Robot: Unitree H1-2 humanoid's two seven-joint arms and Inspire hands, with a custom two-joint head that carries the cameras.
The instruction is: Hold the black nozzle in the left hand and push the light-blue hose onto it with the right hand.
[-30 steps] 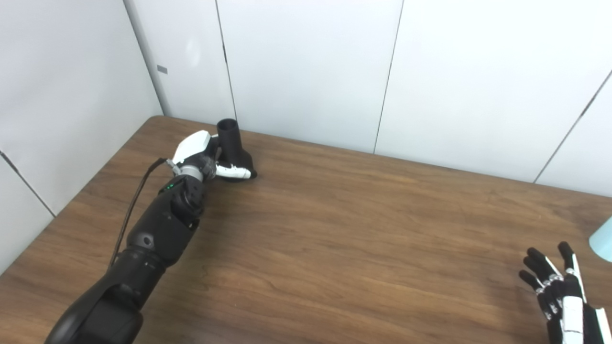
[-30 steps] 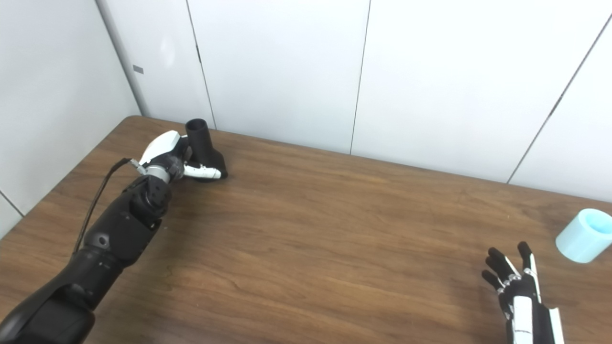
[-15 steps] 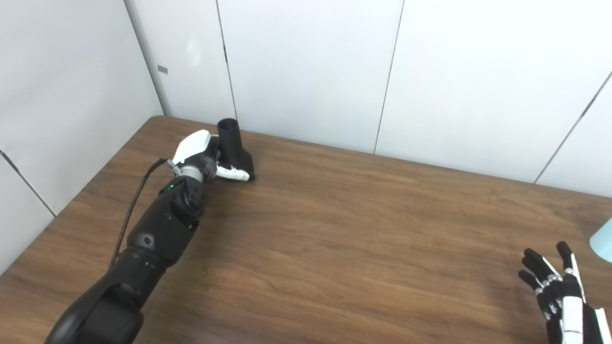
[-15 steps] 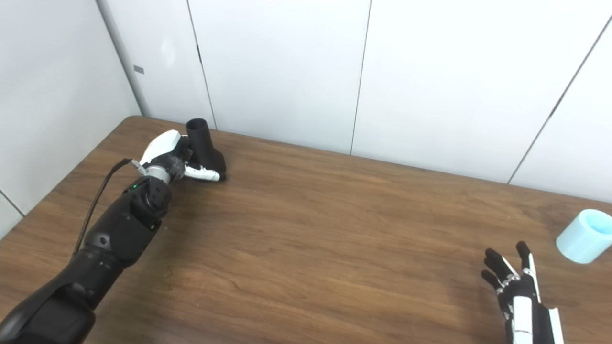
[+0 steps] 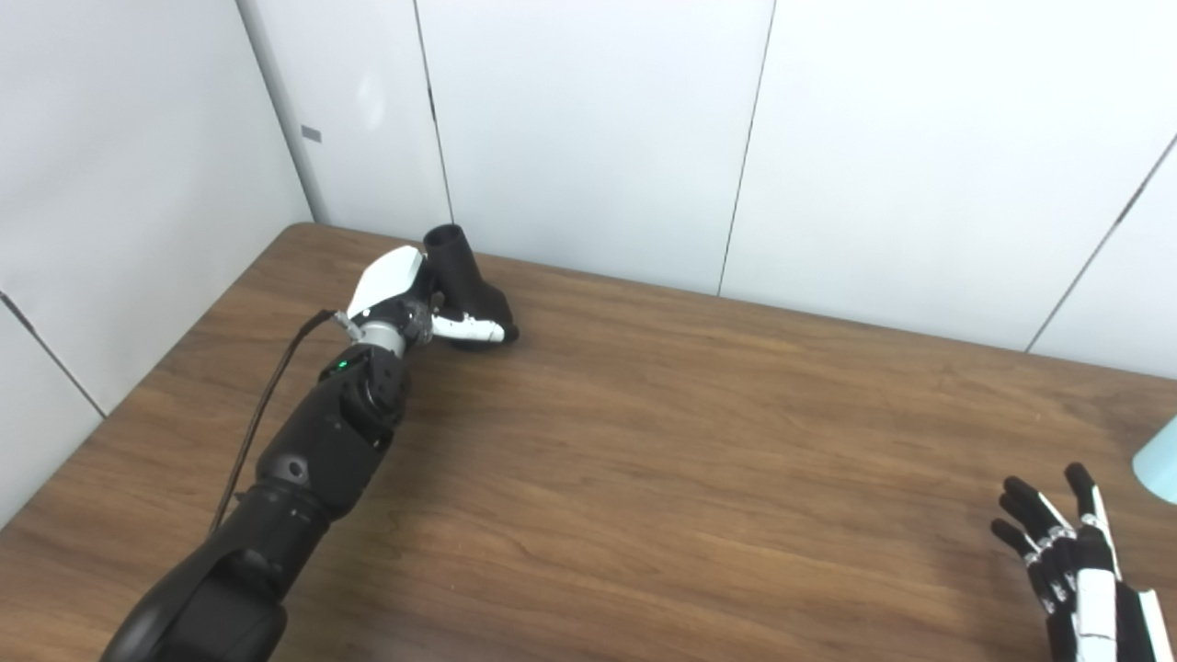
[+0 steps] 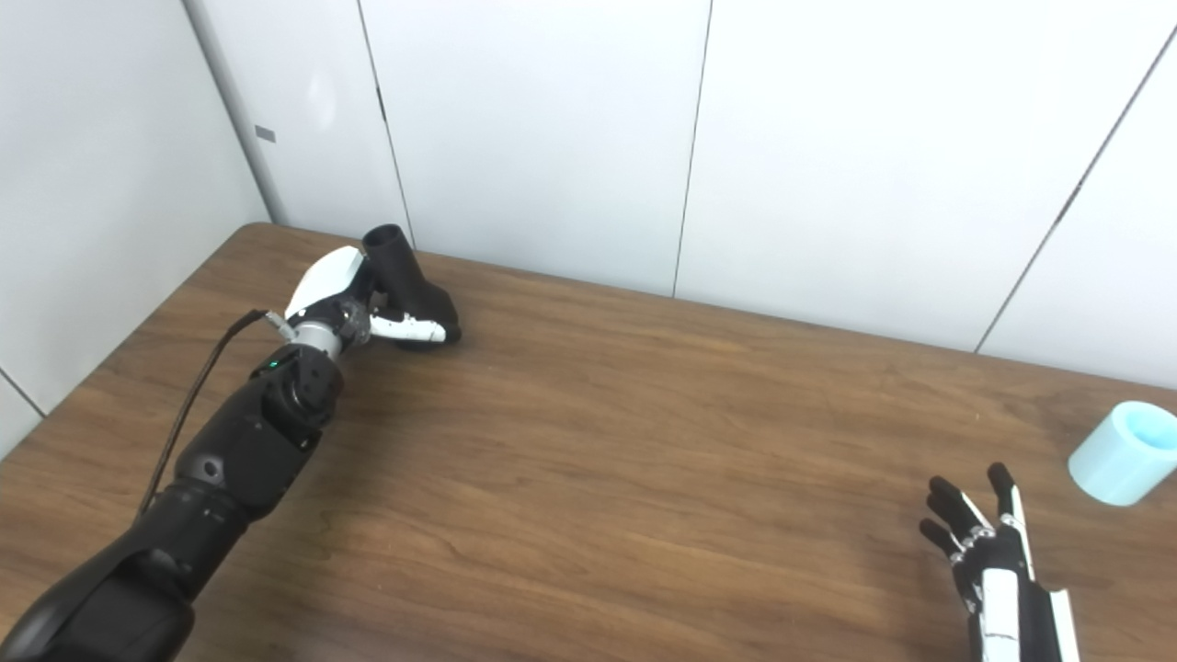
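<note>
- The black nozzle (image 5: 464, 280) sits in the upper left of the frame, near the far left corner of the table (image 5: 644, 460), with its round open mouth tilted up and to the left and its wider base low against the wood.
- It is matte black plastic: a short tube neck that flares into a broader, blocky foot.
- The left hand (image 5: 405, 303) is closed around the nozzle from the left side; its white shell lies against the neck and one white-tipped finger (image 5: 469, 326) wraps across the front of the base.
- The left arm (image 5: 313, 450) is glossy black, runs up from the lower left edge, shows a small green light near the wrist, and carries a thin black cable (image 5: 267, 405) along its left side.
- The light-blue hose (image 6: 1117, 452) is at the far right of the frame, well apart from the nozzle; it is a short, smooth, pale cylinder standing upright with its open end facing up.
- The right hand (image 6: 988, 552) is in the lower right corner, just left of and below the hose, not touching it; its black and white fingers are spread apart and it holds nothing.
- The table is dark brown wood grain with a rounded far left corner.
- Plain white wall panels (image 5: 598, 129) with thin dark seams stand behind it.
</note>
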